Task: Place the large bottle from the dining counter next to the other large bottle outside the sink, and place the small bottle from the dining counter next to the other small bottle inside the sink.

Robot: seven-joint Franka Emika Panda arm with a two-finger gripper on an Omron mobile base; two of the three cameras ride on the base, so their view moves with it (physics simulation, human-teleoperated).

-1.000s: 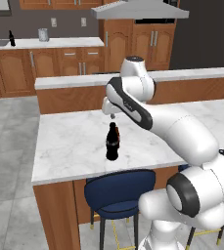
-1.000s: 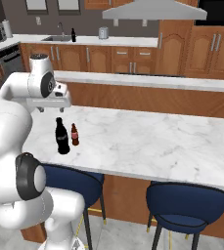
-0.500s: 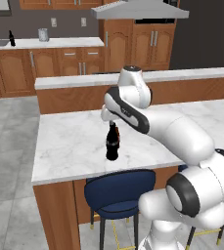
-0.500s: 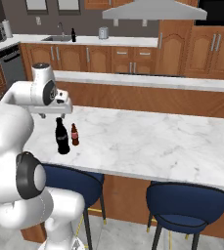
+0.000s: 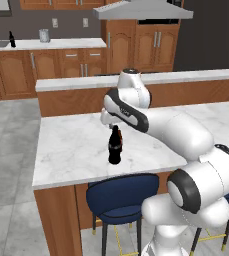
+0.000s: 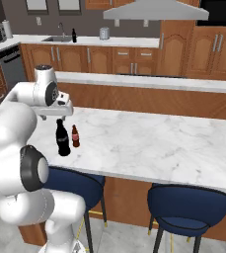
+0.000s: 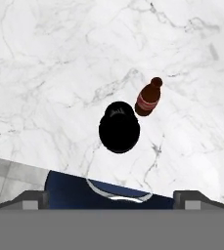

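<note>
Now | far-left sink [image 6: 58, 38] with a dark bottle [image 6: 74, 35] beside it | dining counter [image 6: 149, 143]: large bottle [image 6: 62, 139] upright near front edge, small bottle [image 6: 75, 136] just right | gripper [image 6: 55, 115] spread wide, empty, pointing down above large bottle's cap | blue stools [image 6: 186, 207] below
</note>
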